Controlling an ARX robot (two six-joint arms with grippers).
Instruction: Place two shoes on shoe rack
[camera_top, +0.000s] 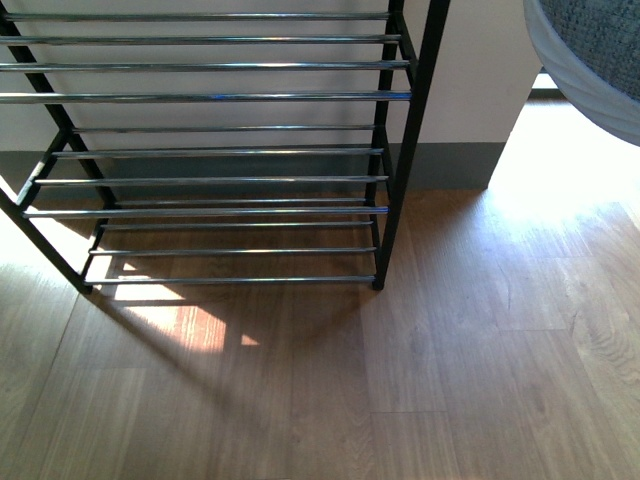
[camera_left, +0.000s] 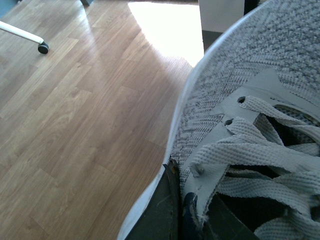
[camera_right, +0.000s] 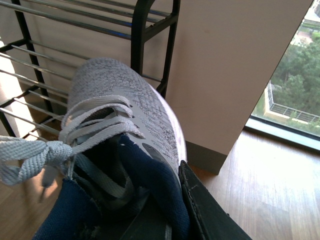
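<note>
Sneakers gripped, none shelved yet

Right gripper (camera_right: 175, 220) is clamped on one grey knit lace-up sneaker (camera_right: 125, 100) with navy lining, a black finger pressing the collar from outside. The toe points at the black-framed shoe rack with chrome bars (camera_top: 210, 97), just beside its right post, and every bar in sight is bare. Left gripper (camera_left: 185, 217) appears closed on the collar of the matching grey knit sneaker (camera_left: 260, 65), though its fingers are mostly out of frame. This one hangs over the pale wood-plank floor (camera_left: 75, 125).

Knit uppers are soft and light and will fold, so the padded collar is the firm hold. Loose laces may snag between bars, and the soles should lie across them.
</note>
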